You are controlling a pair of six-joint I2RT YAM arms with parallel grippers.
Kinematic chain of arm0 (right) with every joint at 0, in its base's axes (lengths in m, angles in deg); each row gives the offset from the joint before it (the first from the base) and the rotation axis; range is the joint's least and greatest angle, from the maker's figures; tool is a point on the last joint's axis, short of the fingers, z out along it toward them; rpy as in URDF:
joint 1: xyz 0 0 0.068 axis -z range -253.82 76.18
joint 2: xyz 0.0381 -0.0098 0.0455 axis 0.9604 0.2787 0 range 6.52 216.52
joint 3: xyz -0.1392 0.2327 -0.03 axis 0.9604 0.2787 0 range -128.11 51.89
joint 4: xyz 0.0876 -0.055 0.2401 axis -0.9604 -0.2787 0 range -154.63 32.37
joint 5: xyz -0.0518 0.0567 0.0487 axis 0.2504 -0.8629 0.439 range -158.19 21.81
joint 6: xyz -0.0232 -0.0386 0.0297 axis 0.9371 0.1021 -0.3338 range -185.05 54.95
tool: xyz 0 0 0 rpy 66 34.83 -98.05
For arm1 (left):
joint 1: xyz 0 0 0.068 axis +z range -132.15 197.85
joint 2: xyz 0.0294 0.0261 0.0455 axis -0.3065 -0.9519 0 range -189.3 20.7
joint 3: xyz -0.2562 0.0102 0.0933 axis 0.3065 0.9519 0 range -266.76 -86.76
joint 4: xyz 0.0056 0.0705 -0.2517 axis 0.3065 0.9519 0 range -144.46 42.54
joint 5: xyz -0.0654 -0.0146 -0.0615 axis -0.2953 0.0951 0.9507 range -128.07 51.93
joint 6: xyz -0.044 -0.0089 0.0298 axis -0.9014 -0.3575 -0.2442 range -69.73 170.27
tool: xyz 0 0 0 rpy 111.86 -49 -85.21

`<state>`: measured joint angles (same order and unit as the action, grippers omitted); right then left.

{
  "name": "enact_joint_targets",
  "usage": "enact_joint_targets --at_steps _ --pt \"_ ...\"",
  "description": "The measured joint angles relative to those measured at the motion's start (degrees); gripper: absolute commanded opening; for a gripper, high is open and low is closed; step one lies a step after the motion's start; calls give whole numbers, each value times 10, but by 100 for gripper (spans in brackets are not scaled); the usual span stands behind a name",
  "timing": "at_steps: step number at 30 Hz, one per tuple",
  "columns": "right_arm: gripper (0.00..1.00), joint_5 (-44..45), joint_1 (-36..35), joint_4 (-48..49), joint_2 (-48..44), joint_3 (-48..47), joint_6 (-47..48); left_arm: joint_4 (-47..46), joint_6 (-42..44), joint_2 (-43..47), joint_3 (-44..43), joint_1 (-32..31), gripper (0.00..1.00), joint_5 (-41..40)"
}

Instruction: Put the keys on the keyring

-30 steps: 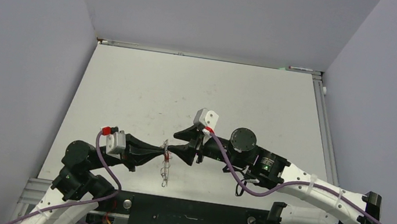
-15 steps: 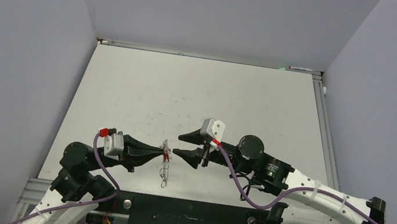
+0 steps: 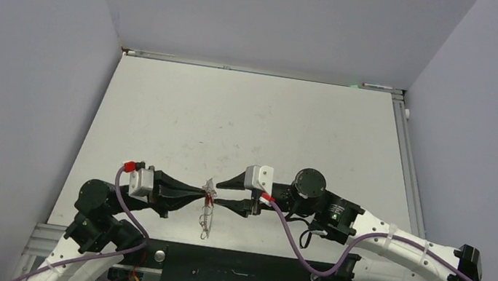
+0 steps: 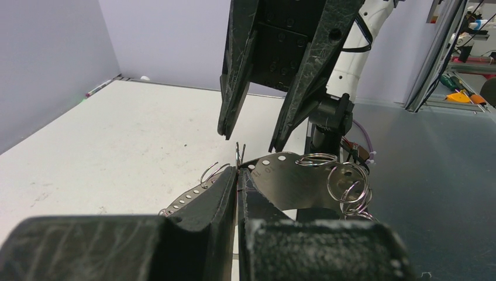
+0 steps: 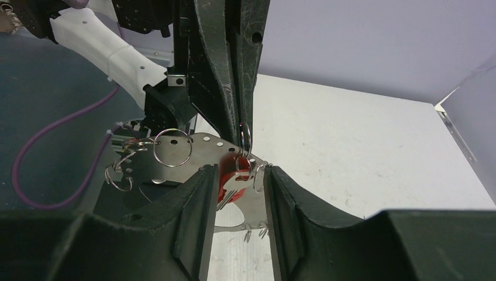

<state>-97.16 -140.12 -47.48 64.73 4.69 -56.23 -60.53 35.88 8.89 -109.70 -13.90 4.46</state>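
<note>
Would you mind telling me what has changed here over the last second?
The right gripper backed off to the right, then came back left with its jaws narrowing. They are now open astride the red key tag at the rim of the keyring. The left gripper stayed shut on the keyring, in place.

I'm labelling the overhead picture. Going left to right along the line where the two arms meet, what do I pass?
left wrist camera → left gripper → keyring → right gripper → right wrist camera
</note>
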Motion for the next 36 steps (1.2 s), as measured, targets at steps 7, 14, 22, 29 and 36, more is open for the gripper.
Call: enact_joint_targets --at_steps 7,14,22,29,36 --pt "29 -23 0 1 26 -17 8 -11 -5 0 1 0 0 8" --pt "24 -30 0 2 46 -26 9 -13 -8 0 1 0 0 13" --pt "17 -30 0 4 52 -30 9 -13 -11 0 1 0 0 13" --pt "5 -30 0 5 54 -31 8 -14 -11 0 1 1 0 13" --pt "5 -33 0 5 54 -31 9 -13 -4 0 1 2 18 11"
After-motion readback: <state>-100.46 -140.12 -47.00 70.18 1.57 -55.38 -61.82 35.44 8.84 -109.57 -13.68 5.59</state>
